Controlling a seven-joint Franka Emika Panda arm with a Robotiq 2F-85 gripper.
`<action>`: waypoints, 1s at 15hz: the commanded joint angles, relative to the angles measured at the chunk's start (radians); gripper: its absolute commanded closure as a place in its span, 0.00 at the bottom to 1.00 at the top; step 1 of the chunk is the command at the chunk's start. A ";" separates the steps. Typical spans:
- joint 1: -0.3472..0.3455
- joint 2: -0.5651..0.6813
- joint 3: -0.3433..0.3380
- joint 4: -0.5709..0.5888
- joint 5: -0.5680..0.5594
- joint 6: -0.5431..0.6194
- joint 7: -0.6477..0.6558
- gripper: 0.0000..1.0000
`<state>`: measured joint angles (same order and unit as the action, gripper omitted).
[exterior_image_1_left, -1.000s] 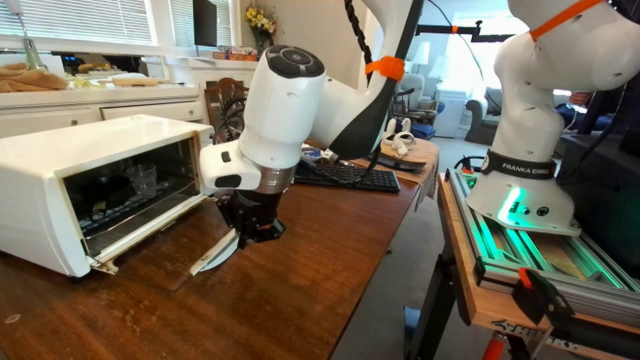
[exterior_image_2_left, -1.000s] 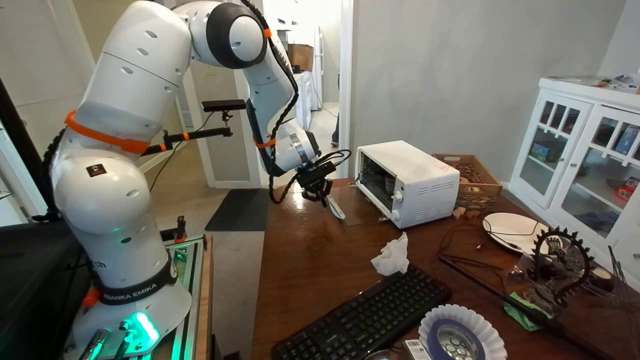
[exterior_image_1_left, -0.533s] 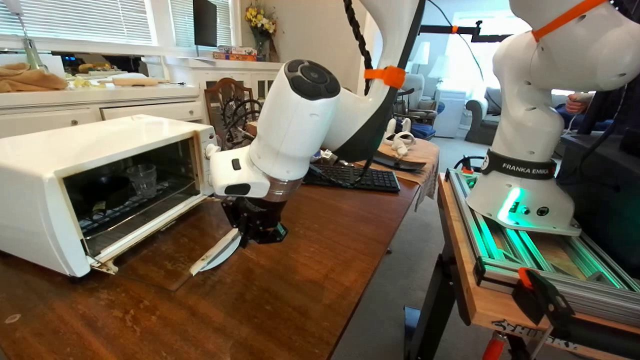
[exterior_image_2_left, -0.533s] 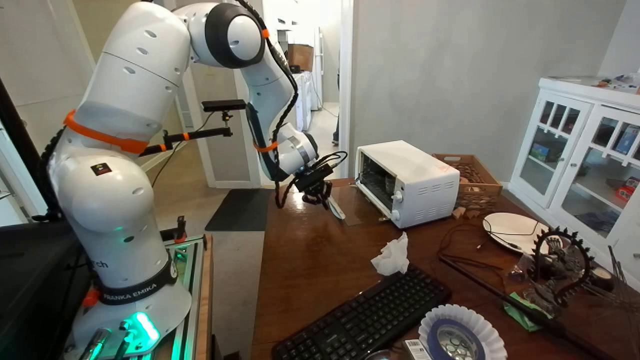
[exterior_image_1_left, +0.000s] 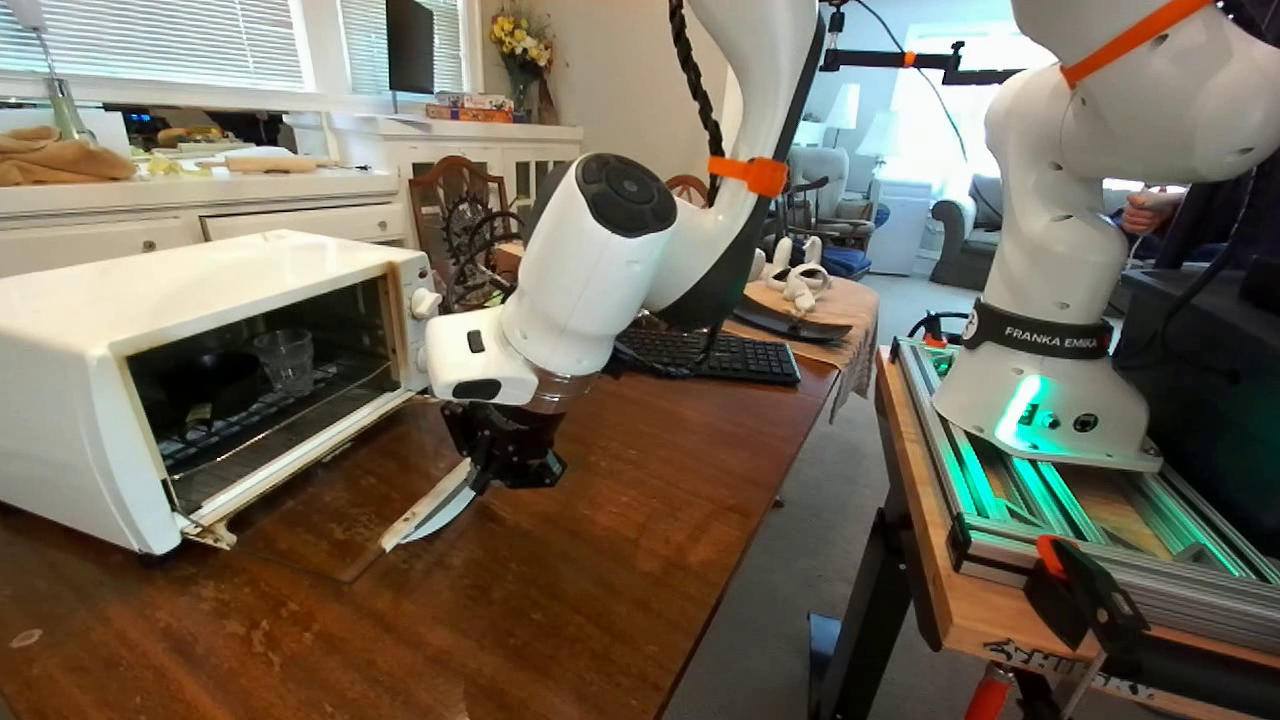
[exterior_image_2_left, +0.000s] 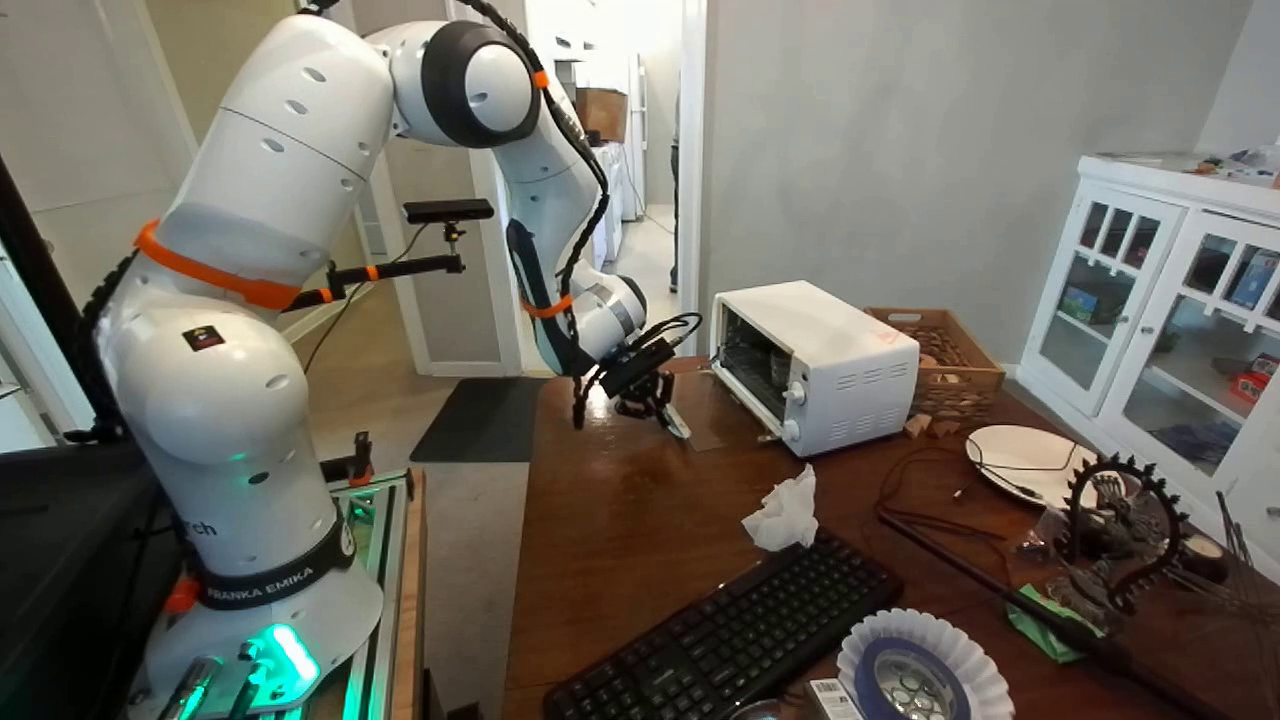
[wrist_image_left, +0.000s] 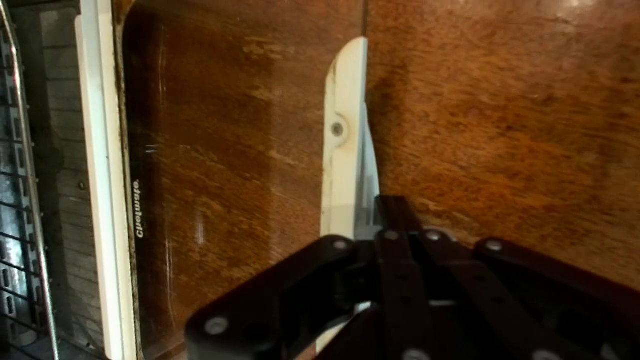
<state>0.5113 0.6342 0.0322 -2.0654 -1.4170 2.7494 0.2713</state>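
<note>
The tool (exterior_image_1_left: 482, 486) hangs in front of the oven (exterior_image_1_left: 60, 400) in an exterior view, tilted over the desk (exterior_image_1_left: 560, 600). Its tip is at the handle (exterior_image_1_left: 432, 508) of the door (exterior_image_1_left: 325, 510), which lies folded down before the oven. Inside the oven are a glass (exterior_image_1_left: 288, 360) and a dark vessel (exterior_image_1_left: 215, 385); well past the oven's knobs (exterior_image_1_left: 425, 303) lies a keyboard (exterior_image_1_left: 720, 357).

In an exterior view, a basket (exterior_image_2_left: 930, 340) stands just behind the oven, and a plate (exterior_image_2_left: 1020, 450) lies off its rear corner on the knob side. A crumpled tissue (exterior_image_2_left: 785, 510) sits between the oven and the keyboard.

In the wrist view the tool is narrow, its fingers (wrist_image_left: 395, 212) brought together with nothing seen between them. They are at the handle's side away from the oven; whether they touch it I cannot tell. The door spans from handle to oven, with "Chefmate" lettering (wrist_image_left: 137, 207) near its oven edge. A rack (wrist_image_left: 31, 180) shows inside the oven.
</note>
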 joint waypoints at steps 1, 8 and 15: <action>0.011 0.032 -0.018 0.038 -0.065 0.018 0.045 1.00; 0.060 -0.037 -0.010 0.006 -0.164 -0.039 0.093 1.00; 0.013 -0.157 0.141 -0.045 -0.240 -0.282 0.106 1.00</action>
<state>0.5605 0.5413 0.1070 -2.0668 -1.6046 2.5703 0.3488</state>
